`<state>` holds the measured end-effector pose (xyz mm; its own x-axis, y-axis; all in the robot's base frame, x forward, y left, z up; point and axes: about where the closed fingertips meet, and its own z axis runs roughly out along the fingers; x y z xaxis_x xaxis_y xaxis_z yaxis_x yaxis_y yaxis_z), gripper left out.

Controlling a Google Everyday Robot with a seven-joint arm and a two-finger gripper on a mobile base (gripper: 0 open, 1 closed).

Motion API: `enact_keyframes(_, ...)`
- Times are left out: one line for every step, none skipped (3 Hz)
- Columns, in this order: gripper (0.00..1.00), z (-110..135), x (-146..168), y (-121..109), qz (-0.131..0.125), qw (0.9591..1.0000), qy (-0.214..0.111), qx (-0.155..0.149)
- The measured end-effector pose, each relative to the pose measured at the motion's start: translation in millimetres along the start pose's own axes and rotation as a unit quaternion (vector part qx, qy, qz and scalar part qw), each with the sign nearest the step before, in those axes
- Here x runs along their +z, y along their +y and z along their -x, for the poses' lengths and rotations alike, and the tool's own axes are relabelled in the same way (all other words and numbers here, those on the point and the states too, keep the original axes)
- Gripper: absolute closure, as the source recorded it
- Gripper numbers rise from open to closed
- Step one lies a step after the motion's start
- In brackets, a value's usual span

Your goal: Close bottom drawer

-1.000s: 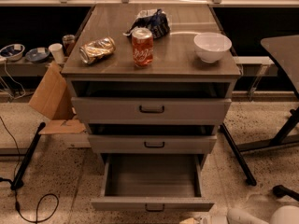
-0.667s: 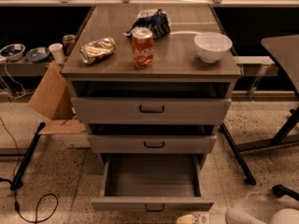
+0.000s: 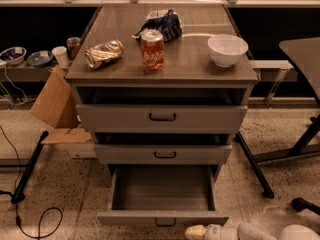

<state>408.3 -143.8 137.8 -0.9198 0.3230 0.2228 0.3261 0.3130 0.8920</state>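
Whether the jaws are released or clenched cannot be told. The gripper (image 3: 193, 231), cream-tipped on a white arm, lies low at the near edge of the view. It points left, just in front of the bottom drawer (image 3: 130, 217) and a little right of its small dark handle; contact cannot be made out.

That drawer is pulled well out toward the near side, showing only grey floor and walls inside. Speckled floor (image 3: 65, 184) lies open on both sides of it, with a black cable (image 3: 36, 225) looping at the near left and a dark slanted table leg (image 3: 254, 165) to the right.

Above and farther back, the middle drawer (image 3: 120, 154) and the top drawer (image 3: 110, 118) each stand slightly out, with a dark gap over each.

On the cabinet's surface (image 3: 195, 66) an upright red soda can (image 3: 152, 50) stands near centre. A crushed can (image 3: 104, 53) lies on its side to the left and a white bowl (image 3: 227, 49) sits to the right. A dark snack bag (image 3: 162, 25) lies at the far side. A cardboard box (image 3: 54, 104) leans against the cabinet's left side.
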Motion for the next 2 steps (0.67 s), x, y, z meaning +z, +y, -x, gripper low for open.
enact_keyframes(1.0,15.3,8.6,-7.0,0.032,0.9982,-0.01,0.049)
enact_keyframes(1.0,28.4,9.6,-7.2,0.07,0.9938,-0.024,0.084)
